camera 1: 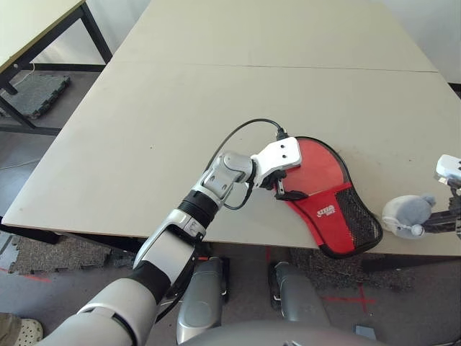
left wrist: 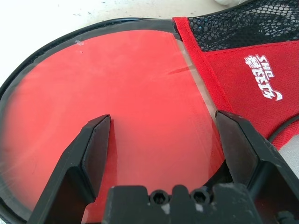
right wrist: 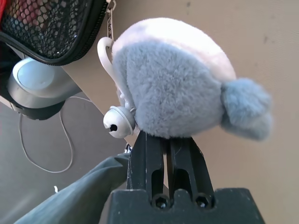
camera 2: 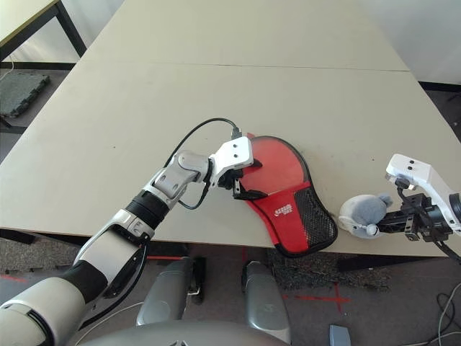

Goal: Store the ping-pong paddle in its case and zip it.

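The case (camera 1: 328, 210), red fabric with a black mesh panel and a white logo, lies near the table's front edge, its narrow end past the edge. Inside its open round part shows the ping-pong paddle's red rubber face (left wrist: 117, 93); the handle is hidden in the case. My left gripper (camera 1: 284, 189) is open and points down at the red face, one finger (left wrist: 96, 140) over the rubber, the other by the red fabric edge. My right gripper (camera 2: 387, 223) is shut, its tips (right wrist: 166, 136) against a grey fluffy pouch (right wrist: 173, 79); a pinch on it cannot be told.
The fluffy pouch (camera 2: 362, 210), with a white cord and small bell (right wrist: 117, 122), sits at the front edge right of the case. The broad beige table (camera 1: 180, 144) stretches far and left. A second table (camera 1: 29, 21) and a black floor mat (camera 1: 32, 90) are at far left.
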Tool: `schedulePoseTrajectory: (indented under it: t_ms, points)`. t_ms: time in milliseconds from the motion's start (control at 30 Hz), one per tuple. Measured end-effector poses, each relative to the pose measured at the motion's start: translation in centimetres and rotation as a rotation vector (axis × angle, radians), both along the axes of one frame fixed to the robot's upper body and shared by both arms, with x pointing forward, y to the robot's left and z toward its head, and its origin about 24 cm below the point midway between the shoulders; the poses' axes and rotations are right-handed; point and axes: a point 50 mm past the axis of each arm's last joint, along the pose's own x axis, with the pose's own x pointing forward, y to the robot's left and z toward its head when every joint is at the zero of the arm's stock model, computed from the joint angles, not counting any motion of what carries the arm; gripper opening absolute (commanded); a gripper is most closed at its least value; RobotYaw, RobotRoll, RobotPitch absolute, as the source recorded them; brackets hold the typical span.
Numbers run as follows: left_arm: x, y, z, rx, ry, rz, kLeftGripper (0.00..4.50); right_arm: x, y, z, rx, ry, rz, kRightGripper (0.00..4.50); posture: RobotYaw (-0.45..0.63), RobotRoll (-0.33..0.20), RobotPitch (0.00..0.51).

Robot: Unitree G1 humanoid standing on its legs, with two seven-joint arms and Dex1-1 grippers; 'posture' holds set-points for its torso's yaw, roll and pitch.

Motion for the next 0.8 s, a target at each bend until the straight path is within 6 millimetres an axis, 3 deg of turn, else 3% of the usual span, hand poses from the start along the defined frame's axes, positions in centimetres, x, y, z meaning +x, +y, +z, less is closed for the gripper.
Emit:
schedulePoseTrajectory:
  t_ms: [300, 433, 533, 633, 700, 733, 800]
  points:
    - [0.0, 0.1, 0.0, 0.001, -0.001, 0.001, 4.50, -1.7, -0.6, 0.6, -0.002, 0.162, 0.010, 0.02, -0.03, 0.000, 0.163]
    - [0.1, 0.2, 0.0, 0.001, -0.002, 0.003, 4.50, -1.1, -1.2, 1.0, -0.041, 0.104, -0.014, 1.16, -0.03, 0.000, 0.163]
    - [0.2, 0.5, 0.0, 0.004, -0.002, 0.012, 4.50, -0.4, -1.1, 1.7, 0.037, 0.063, -0.082, 2.31, -0.03, 0.000, 0.163]
    - [0.4, 1.3, 0.1, 0.006, 0.002, 0.039, 4.50, 1.5, -0.8, 4.1, 0.222, -0.082, -0.166, 3.43, -0.03, 0.000, 0.161]
    - [0.5, 1.8, 0.1, 0.009, 0.008, 0.057, 4.50, 2.7, -0.7, 6.7, 0.354, -0.224, -0.217, 4.20, -0.02, 0.000, 0.160]
    - [0.5, 2.1, 0.2, 0.008, 0.013, 0.066, 4.50, 3.2, -0.8, 7.6, 0.391, -0.289, -0.240, 4.48, -0.02, 0.000, 0.161]
    - [0.4, 2.8, 0.4, 0.002, 0.024, 0.093, 4.50, 4.1, -1.4, 8.1, 0.419, -0.390, -0.306, 4.48, -0.02, 0.000, 0.161]
